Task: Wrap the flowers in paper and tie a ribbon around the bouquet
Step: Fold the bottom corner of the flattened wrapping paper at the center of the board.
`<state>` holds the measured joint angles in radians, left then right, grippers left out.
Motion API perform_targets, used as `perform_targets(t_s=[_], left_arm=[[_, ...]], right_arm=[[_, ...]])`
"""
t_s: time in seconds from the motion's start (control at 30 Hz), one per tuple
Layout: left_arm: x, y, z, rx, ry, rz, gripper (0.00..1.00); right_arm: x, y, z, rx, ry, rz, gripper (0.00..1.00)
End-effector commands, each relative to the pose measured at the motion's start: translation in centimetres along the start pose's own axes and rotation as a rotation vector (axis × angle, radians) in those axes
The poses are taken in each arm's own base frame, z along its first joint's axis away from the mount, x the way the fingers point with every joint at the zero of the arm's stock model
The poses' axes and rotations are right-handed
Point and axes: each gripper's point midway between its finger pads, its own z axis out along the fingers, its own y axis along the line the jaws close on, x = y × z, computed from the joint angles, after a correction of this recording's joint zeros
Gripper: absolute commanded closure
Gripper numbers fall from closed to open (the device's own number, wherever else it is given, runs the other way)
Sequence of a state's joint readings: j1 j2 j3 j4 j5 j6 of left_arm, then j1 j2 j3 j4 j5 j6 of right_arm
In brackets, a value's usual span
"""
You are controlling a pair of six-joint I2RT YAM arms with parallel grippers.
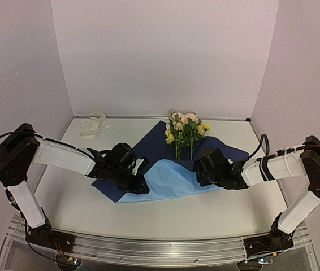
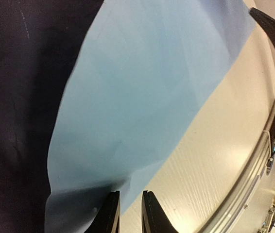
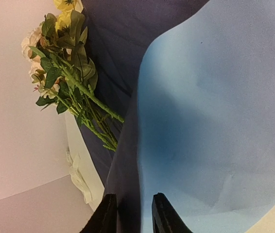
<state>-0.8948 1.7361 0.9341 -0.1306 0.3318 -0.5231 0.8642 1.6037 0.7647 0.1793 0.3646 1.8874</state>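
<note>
Paper (image 1: 174, 178) lies spread across the middle of your table (image 1: 205, 217), dark blue side up at the back, with a light blue flap folded over the near half and bulging up a little. The flowers (image 1: 185, 129) lie on the dark part, blooms toward the back wall (image 1: 160, 56) and stems pointing toward you. The stem ends reach the edge of the light flap, and from above you cannot tell whether they run under it. The ribbon (image 1: 92, 125) sits in a loose heap at the far left of the table, near the back wall and well apart from the paper.

Your left gripper (image 2: 130, 213) is low at the left end of the light flap. Its fingers (image 2: 109, 216) stand close together with a narrow slit between them. Bare table shows through that slit and nothing is pinched. In the wrist view one finger overlaps the flap's corner, and the other sits over the table just beside the paper's edge.

Your right gripper (image 3: 133, 216) is at the right side of the flap, near the stems. Its fingers (image 3: 164, 218) are apart, and the raised fold of paper shows in the gap. You cannot tell whether either finger touches it.
</note>
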Motion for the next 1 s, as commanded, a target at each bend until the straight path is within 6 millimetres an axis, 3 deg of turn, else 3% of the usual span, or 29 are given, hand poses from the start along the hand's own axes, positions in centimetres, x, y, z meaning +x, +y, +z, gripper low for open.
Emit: perform_targets(t_s=[0.0,0.23,0.4,0.6,0.73,0.83,0.97], left_arm=[[-2.4,1.9,1.1,-0.110,-0.068,-0.019,0.85],[-3.7,4.6,1.5,-0.139,-0.089,-0.072,0.86],[-4.7,5.3,1.0,-0.134,-0.095,-0.080,0.86],[-5.7,5.6,0.8,-0.111,-0.084,-0.080,0.86],[-6.2,5.1,0.5,-0.089,-0.085,-0.071,0.86],[-6.9,4.6,0.3,-0.075,-0.083,-0.070,0.86],[-7.9,4.1,-0.4,-0.064,-0.091,-0.070,0.86]], right_arm=[[-1.0,1.4,-1.6,-0.054,-0.014,-0.084,0.53],[-3.1,2.3,-5.2,-0.066,-0.056,-0.377,0.16],[-5.8,1.1,-7.6,-0.002,-0.116,-0.691,0.03],[-4.9,-1.3,-7.9,0.068,0.008,-1.025,0.06],[-4.0,-2.2,-7.5,0.143,0.091,-1.210,0.20],[-4.3,-2.3,-7.1,0.214,0.092,-1.328,0.25],[-5.5,-2.7,-5.8,0.294,0.120,-1.378,0.22]])
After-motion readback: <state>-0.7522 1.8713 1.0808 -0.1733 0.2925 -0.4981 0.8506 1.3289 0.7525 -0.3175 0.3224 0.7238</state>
